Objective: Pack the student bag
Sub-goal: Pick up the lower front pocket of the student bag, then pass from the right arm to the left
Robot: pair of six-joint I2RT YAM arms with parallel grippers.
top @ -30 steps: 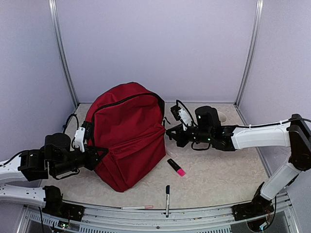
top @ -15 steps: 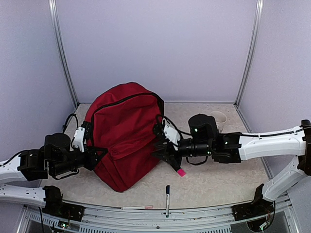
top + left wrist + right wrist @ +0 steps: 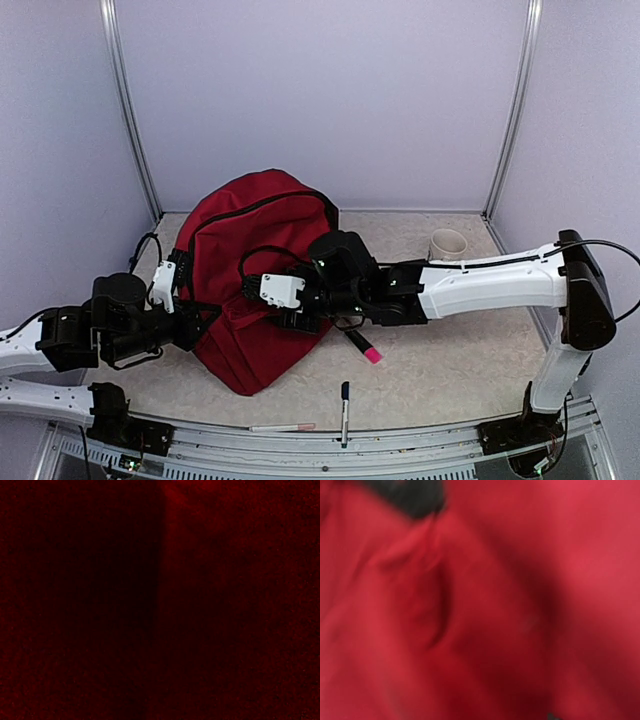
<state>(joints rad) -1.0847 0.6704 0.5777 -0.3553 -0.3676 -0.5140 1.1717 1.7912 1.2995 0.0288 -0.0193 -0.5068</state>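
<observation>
Both tools at the student bag (image 3: 255, 225), which stands left of centre on the worktop (image 3: 450, 340).
Top view: left tool (image 3: 203, 320) closed at the bag's left edge, right tool (image 3: 258, 298) over its front, opening can't tell. Wrist views: only red fabric, the right one blurred.

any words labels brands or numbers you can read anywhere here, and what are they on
No text can be read in any view.
student bag: plain red fabric, no label visible.
pink highlighter and dark pen: any print is too small to read.
Both wrist views: only red fabric, no marks.
</observation>
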